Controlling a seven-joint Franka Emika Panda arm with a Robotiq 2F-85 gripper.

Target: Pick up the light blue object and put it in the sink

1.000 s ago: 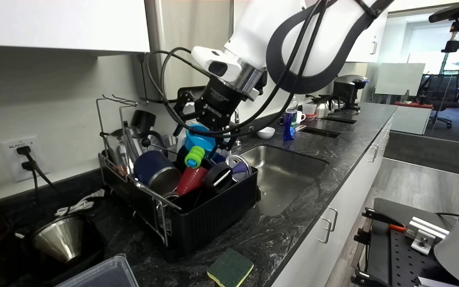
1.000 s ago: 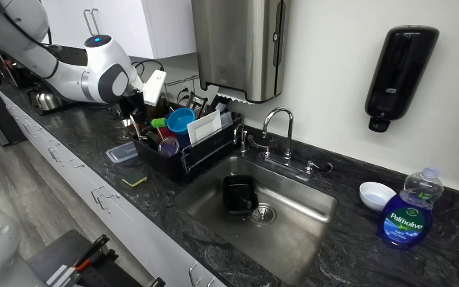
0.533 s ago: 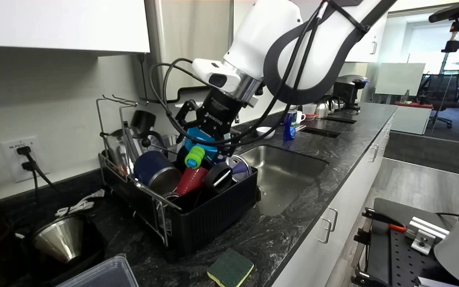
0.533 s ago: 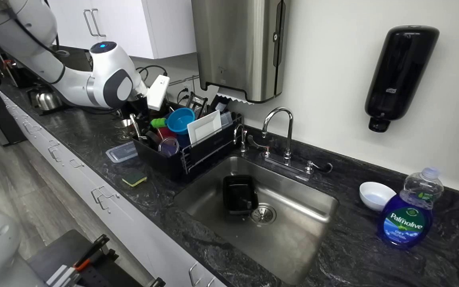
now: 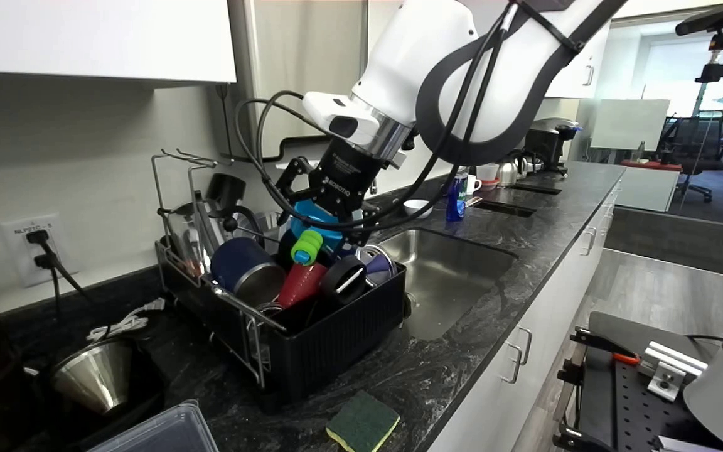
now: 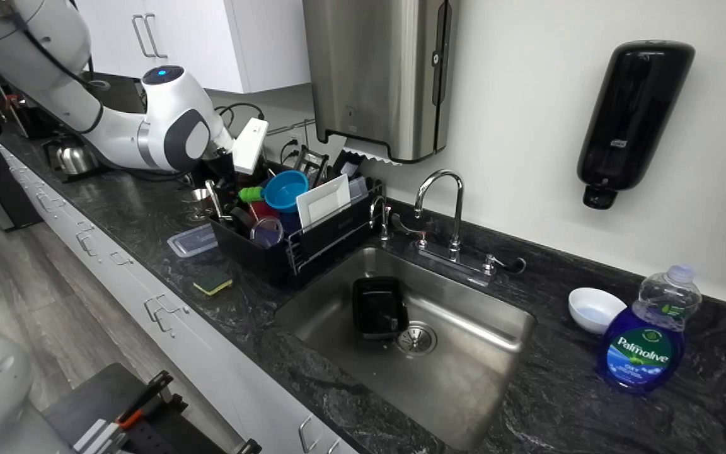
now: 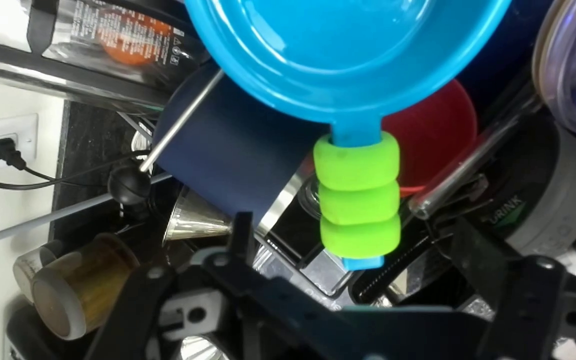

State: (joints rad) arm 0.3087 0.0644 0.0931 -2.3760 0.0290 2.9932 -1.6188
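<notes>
A white robot arm point(image 5: 412, 50) leans over a dark, stone-patterned table point(image 6: 564, 410), its black pincer point(image 7: 355, 240) low above a crowded dish rack point(image 5: 342, 351). The pincer is spread wide, its two fingers point(image 7: 242, 240) standing well apart. In the wrist view, the green-sleeved handle point(image 7: 358, 200) of the light blue bowl point(image 7: 343, 75) shows between them, with a gap on each side; whether the fingers are level with it or above it cannot be told.

The bowl lies in the rack, uppermost among the dishes, its hollow side showing in the wrist view. In an exterior view the pincer hides part of the bowl point(image 5: 331, 238). Close around it are a navy cup point(image 5: 236, 260) with a metal rim, a red cup point(image 5: 300, 284) and a white square plate point(image 6: 324, 202), propped at a tilt.

Right beside the rack is the sink point(image 6: 438, 391), a rectangular metal basin let into the table, with a curved chrome faucet point(image 6: 458, 208) along its back edge. A black tray point(image 6: 377, 309) rests in the basin, just beside the drain point(image 6: 418, 338). A green and yellow sponge point(image 6: 213, 282) lies flat near the rack, toward the table's front edge. Past the sink a white bowl point(image 6: 596, 309) stands just beside a clear bottle of blue dish soap point(image 6: 643, 340) (the label reads Palmolive).
</notes>
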